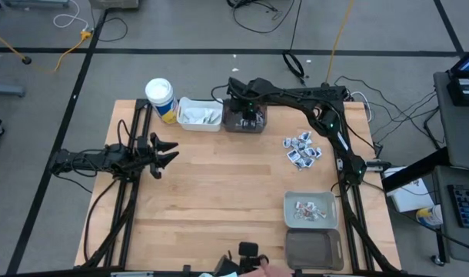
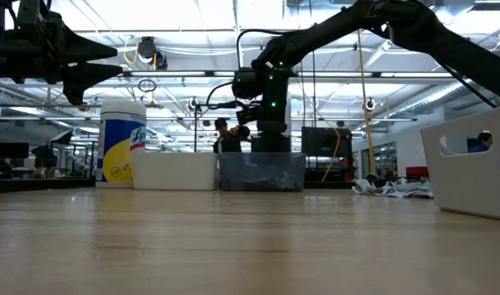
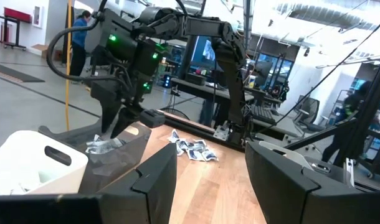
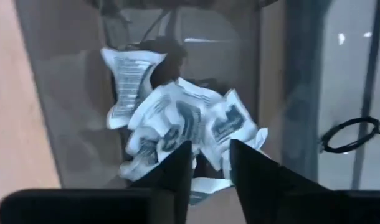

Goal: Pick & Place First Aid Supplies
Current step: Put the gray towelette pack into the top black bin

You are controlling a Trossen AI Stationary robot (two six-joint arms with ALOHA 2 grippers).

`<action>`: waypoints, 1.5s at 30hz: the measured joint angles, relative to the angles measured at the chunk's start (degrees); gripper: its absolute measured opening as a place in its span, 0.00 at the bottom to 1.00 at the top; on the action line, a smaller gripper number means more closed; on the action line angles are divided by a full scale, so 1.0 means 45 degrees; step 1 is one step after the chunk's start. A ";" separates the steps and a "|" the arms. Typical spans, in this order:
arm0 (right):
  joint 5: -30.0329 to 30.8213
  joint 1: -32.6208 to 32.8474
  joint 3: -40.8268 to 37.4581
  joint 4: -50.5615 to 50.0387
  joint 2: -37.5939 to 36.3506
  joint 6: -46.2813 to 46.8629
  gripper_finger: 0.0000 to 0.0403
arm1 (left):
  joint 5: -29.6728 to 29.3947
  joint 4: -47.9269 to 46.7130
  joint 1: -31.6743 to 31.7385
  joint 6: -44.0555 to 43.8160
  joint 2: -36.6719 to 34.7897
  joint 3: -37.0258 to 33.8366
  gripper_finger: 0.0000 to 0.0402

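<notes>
My right gripper [image 4: 210,168] hangs open, pointing steeply down, just over the clear grey bin [image 1: 244,119] at the table's far edge. A heap of crumpled white packets with dark print [image 4: 177,124] lies in that bin below the fingertips. I cannot tell whether a fingertip touches the heap. More first aid packets [image 1: 302,148] lie loose on the table to the right of centre. My left gripper [image 1: 164,152] waits open above the table's left side, holding nothing.
A white bin [image 1: 198,115] and a white canister with a yellow label [image 1: 161,98] stand left of the grey bin. A pale bin [image 1: 311,209] with a few packets and a dark bin [image 1: 314,248] sit at the near right. A person's hand [image 1: 273,269] shows at the near edge.
</notes>
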 joint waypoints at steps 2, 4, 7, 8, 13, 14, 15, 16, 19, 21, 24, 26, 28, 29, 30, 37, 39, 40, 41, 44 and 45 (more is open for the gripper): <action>0.0168 0.0000 0.0000 0.0138 -0.0003 -0.0081 0.31 | 0.0000 0.0000 -0.0004 0.0003 -0.0002 -0.0002 0.49; 0.0145 0.0000 0.0000 0.0144 -0.0005 -0.0180 0.35 | 0.0000 0.0000 -0.0003 0.0003 0.0000 0.0000 0.49; 0.0144 0.0005 0.0000 0.0217 -0.0005 0.0017 0.38 | 0.0000 0.0000 -0.0003 0.0003 -0.0002 0.0000 0.49; 0.0139 0.0005 0.0000 0.0231 -0.0005 0.0224 0.38 | 0.0000 0.0000 -0.0002 0.0003 0.0000 -0.0002 0.49; 0.0119 -0.0059 -0.0029 0.0242 -0.0313 0.2993 0.37 | 0.0000 0.0000 -0.0003 0.0003 -0.0002 0.0000 0.49; 0.0115 -0.0073 -0.0029 0.0203 -0.0531 0.3890 0.37 | 0.0000 0.0000 -0.0004 0.0003 0.0000 0.0000 0.49; 0.0138 -0.0084 -0.0025 0.0129 -0.0769 0.4841 0.37 | -0.0002 0.0000 0.0000 0.0003 -0.0003 0.0000 0.49; 0.0159 -0.0094 -0.0001 -0.0056 -0.1020 0.5840 0.37 | 0.0000 0.0000 -0.0001 0.0003 0.0000 -0.0002 0.49; 0.0334 -0.0107 0.0006 -0.0848 -0.1611 0.8929 0.39 | 0.0000 0.0000 -0.0004 0.0003 -0.0001 -0.0002 0.49; 0.0523 -0.0089 -0.0010 -0.1391 -0.1953 1.0737 0.40 | 0.0000 0.0000 -0.0005 0.0003 -0.0004 0.0000 0.49; 0.0515 -0.0087 -0.0008 -0.2123 -0.2471 1.2389 0.43 | 0.0000 -0.0005 0.0000 0.0003 -0.0005 0.0000 0.49; 0.0710 -0.0084 -0.0160 -0.2646 -0.2790 1.3129 0.44 | 0.0000 0.0000 0.0000 0.0003 0.0000 0.0000 0.49; 0.0947 -0.0083 -0.0728 -0.2935 -0.3241 1.3793 0.45 | 0.0000 0.0000 0.0000 0.0003 0.0000 0.0000 0.49; 0.1124 -0.0083 -0.1198 -0.2933 -0.3571 1.3992 0.46 | -0.0004 0.0000 -0.0004 0.0003 0.0000 -0.0002 0.49; 0.1161 -0.0087 -0.1775 -0.2830 -0.3974 1.4086 0.47 | -0.0001 0.0000 -0.0004 0.0003 -0.0001 0.0000 0.49; 0.1140 -0.0148 -0.6859 -0.0695 -0.7297 1.4375 0.51 | 0.0000 0.0000 -0.0004 0.0003 0.0000 -0.0001 0.49; 0.1143 -0.0287 -0.8077 -0.0522 -0.8208 1.4552 0.51 | 0.0000 -0.0003 0.0000 0.0003 0.0000 0.0000 0.49; 0.1172 -0.0376 -0.8625 -0.0500 -0.8603 1.4599 0.52 | 0.0000 -0.0001 -0.0004 0.0003 -0.0004 0.0000 0.49; 0.1244 -0.0474 -0.9120 -0.0511 -0.8967 1.4610 0.52 | 0.0000 0.0000 -0.0003 0.0003 -0.0003 0.0000 0.49; 0.1565 -0.0863 -1.0438 -0.0540 -0.9972 1.4646 0.53 | 0.0000 0.0000 -0.0005 0.0003 0.0000 0.0000 0.49; 0.1552 -0.1018 -1.0799 -0.0528 -1.0277 1.4716 0.53 | 0.0000 0.0000 -0.0002 0.0003 -0.0002 -0.0002 0.49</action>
